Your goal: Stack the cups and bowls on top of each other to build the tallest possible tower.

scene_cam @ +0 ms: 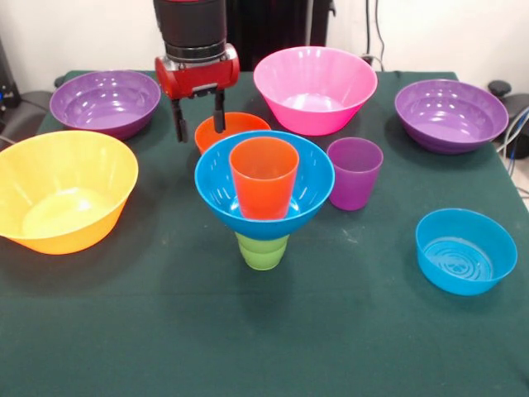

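The tower (264, 203) stood three high: green cup (263, 251), medium blue bowl (264, 184), orange cup (264, 176) inside it. Just behind it, my hand (198, 124) hung released and empty beside the small orange bowl (216, 130), unstacked like the purple cup (354, 172).

counter (124, 331) dark green | green cup (263, 251) | medium bowl (216, 186) blue | orange cup (264, 177) | small bowl (216, 130) orange | purple cup (355, 172) | large bowls: yellow-orange (62, 190), pink (315, 87) | wide bowls purple (105, 101), purple (450, 113) | shallow bowl (465, 250) blue | pincer (198, 121) black, red housing
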Tool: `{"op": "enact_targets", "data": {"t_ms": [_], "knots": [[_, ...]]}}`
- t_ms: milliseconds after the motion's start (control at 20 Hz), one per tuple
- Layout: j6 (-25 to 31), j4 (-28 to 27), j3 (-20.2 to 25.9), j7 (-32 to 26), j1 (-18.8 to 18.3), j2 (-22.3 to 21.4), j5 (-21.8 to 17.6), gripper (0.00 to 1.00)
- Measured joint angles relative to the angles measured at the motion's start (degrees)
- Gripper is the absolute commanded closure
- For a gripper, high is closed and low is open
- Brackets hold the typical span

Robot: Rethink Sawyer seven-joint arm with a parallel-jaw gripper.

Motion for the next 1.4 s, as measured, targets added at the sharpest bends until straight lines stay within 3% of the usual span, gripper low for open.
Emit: {"op": "enact_targets", "data": {"t_ms": [500,1400], "knots": [[0.0,-0.03,-0.72,0.0,0.59,2.19,-1.82,0.0],[-0.01,-1.08,-7.94,0.0,5.92,3.53,-4.8,0.0]]}}
